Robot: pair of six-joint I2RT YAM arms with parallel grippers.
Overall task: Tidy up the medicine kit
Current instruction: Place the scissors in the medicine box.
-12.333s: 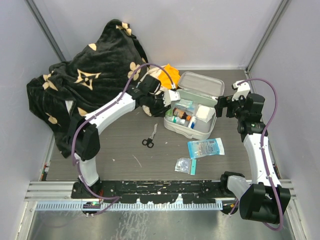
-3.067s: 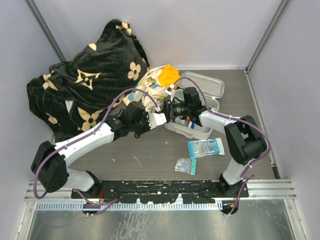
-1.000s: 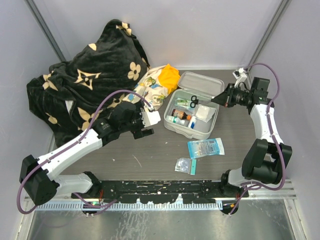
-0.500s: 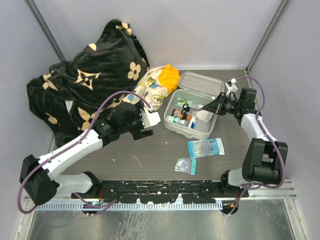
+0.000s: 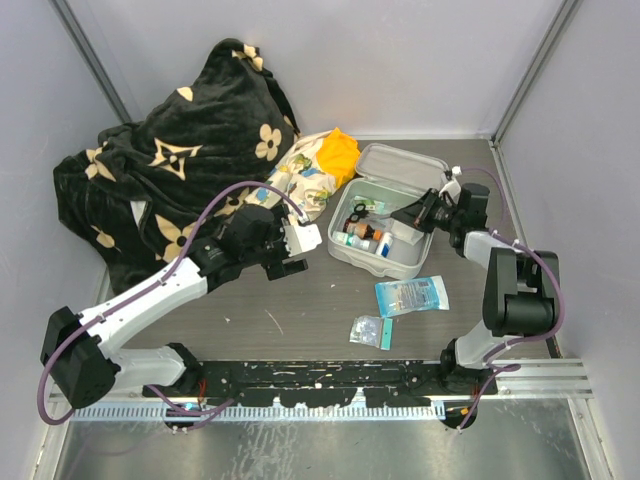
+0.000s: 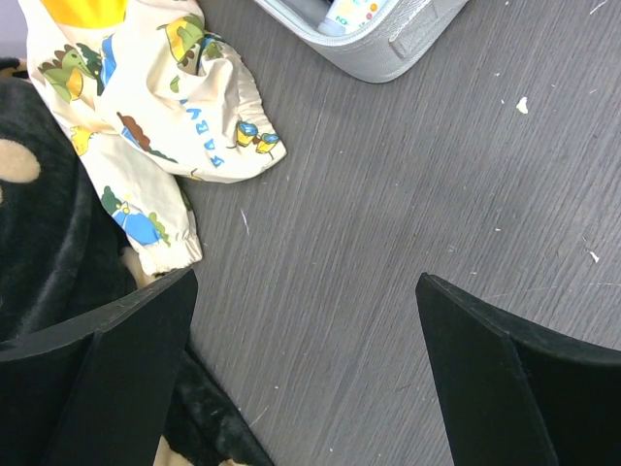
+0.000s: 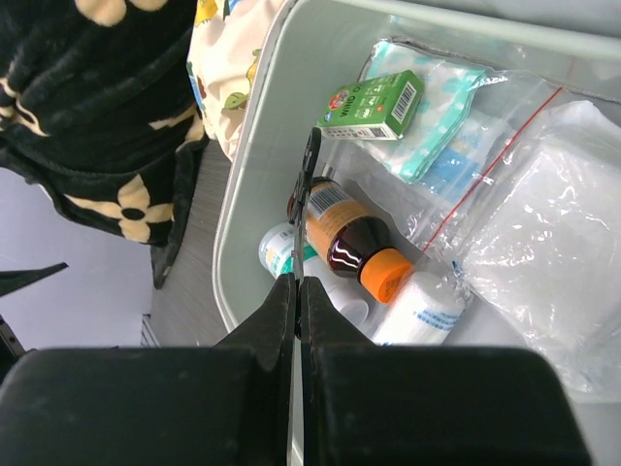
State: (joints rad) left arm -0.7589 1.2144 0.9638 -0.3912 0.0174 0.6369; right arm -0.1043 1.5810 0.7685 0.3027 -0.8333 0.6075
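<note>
- Over on the left, the left gripper [image 5: 302,243] now sits back from the medicine kit [image 5: 395,266], whereas twelve seconds ago it was at the kit's left wall.
- Further right, the scissors [image 5: 360,211] that lay on the table [image 5: 300,310] back then are pinched in the right gripper [image 5: 428,210]. Since a second ago they have come down lower over the open case.
- A black flower-print blanket [image 5: 170,150] fills the back left.
- A dinosaur-print cloth [image 5: 318,170] with an orange piece lies between the blanket and the kit, just beside the kit's left wall.
- The kit stands right of centre with its lid hinged back. Inside are a green box [image 7: 374,102], a brown bottle [image 7: 354,248] with an orange cap, a white roll [image 7: 417,311] and a clear bag [image 7: 543,262].
- Two packets lie in front of the kit, a blue one [image 5: 410,295] and a smaller one [image 5: 370,330] nearer the bases.
- The left arm stretches low from its base, its fingers spread wide over bare table with nothing between them.
- The right arm is folded, with its forearm pointing left. Its fingers are pressed together on the scissors, which the wrist view shows edge-on.
</note>
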